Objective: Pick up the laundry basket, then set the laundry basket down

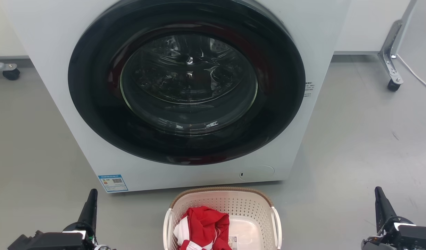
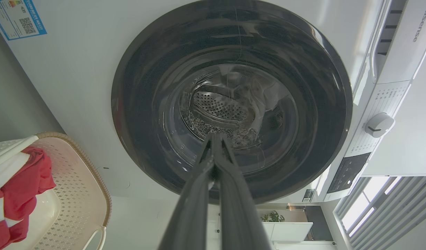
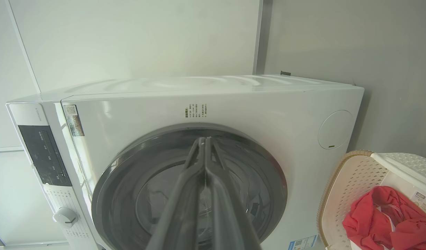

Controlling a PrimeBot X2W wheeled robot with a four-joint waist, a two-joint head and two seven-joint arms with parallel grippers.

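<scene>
Laundry basket (image 1: 221, 190) on the floor at 6 o'clock in my head view, just in front of the washer (image 1: 53, 52), and both claws are clenched on nothing.

From the left wrist I read "Hisense" (image 2: 418, 23) on the white panel beside the control knob (image 2: 378, 125). A blue sticker (image 1: 113, 183) with a QR code sits at 7 o'clock on the washer front, but its print is too small for me to read. The basket holds a red-and-white garment (image 1: 206, 222) bunched toward its 9 o'clock side, and what looks like a small label (image 1: 233, 240) lies on the bare base beside it. My left gripper (image 1: 91, 205) waits at 8 o'clock and my right gripper (image 1: 381, 203) at 4 o'clock, each well apart from the basket's white handles, fingers pressed together.
</scene>
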